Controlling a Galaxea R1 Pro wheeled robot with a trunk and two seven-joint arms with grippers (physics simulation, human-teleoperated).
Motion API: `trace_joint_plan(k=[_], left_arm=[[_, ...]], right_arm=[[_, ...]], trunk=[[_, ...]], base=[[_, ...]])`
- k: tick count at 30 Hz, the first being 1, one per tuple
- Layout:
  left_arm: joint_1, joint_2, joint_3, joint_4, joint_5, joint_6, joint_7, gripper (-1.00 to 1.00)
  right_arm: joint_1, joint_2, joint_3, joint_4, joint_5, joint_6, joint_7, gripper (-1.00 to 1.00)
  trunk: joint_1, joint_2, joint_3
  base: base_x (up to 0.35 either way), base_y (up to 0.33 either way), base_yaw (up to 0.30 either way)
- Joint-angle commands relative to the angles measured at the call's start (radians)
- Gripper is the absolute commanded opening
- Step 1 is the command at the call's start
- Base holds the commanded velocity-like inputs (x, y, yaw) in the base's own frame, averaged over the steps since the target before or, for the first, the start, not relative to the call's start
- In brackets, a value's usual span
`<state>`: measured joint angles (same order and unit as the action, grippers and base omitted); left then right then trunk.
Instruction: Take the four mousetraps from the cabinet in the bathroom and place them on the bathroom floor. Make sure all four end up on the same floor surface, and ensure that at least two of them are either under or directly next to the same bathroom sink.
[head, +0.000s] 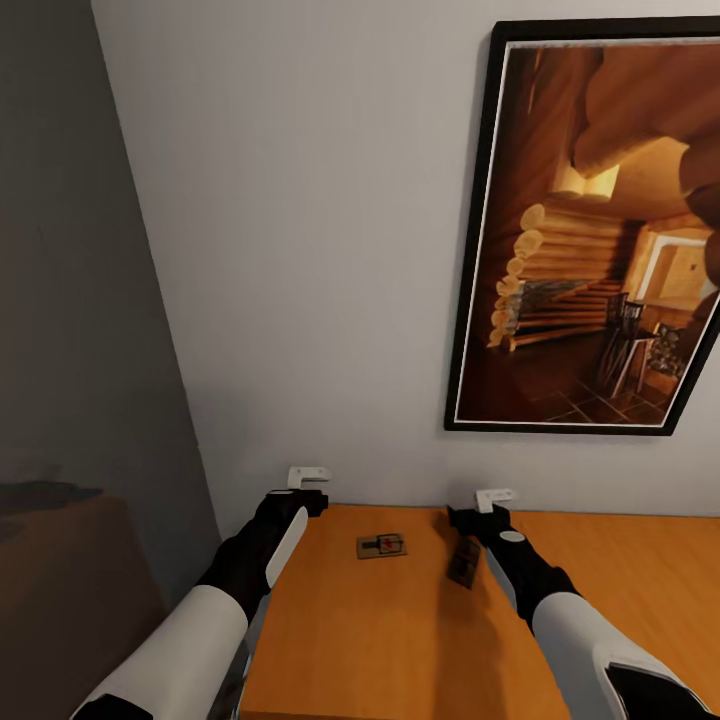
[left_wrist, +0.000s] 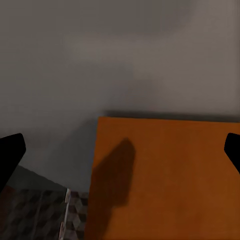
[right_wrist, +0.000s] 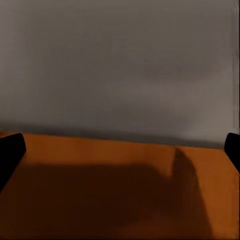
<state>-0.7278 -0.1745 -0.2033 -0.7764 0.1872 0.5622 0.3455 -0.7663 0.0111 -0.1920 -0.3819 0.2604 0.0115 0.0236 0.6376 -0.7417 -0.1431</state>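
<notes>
Head view showed one mousetrap (head: 381, 546) lying flat on the cabinet (head: 400, 640) top, between both wide-open, empty grippers, left gripper (head: 306, 487) and right gripper (head: 490, 505); apparently no trap floored yet.

The cabinet (head: 400, 640) top and the wall (head: 320, 250) behind it were seen from above in the head view. Both wrist views were aimed low and close along the same orange top (left_wrist: 165, 180) toward that wall (right_wrist: 120, 65).
</notes>
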Motion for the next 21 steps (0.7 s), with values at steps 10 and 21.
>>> trace_joint_plan(k=[10,21], left_arm=[[-0.001,0.000,-0.003,-0.001,0.011,0.002,0.009,1.00],[-0.001,0.000,-0.003,0.000,0.011,0.002,0.008,1.00]], right_arm=[[-0.001,-0.012,-0.007,0.017,0.015,-0.018,0.003,1.00],[-0.001,-0.013,-0.007,0.018,0.016,-0.019,0.003,1.00]], trunk=[[0.000,-0.001,-0.002],[0.000,-0.001,-0.002]], base=[[0.000,0.000,0.000],[0.000,0.000,0.000]])
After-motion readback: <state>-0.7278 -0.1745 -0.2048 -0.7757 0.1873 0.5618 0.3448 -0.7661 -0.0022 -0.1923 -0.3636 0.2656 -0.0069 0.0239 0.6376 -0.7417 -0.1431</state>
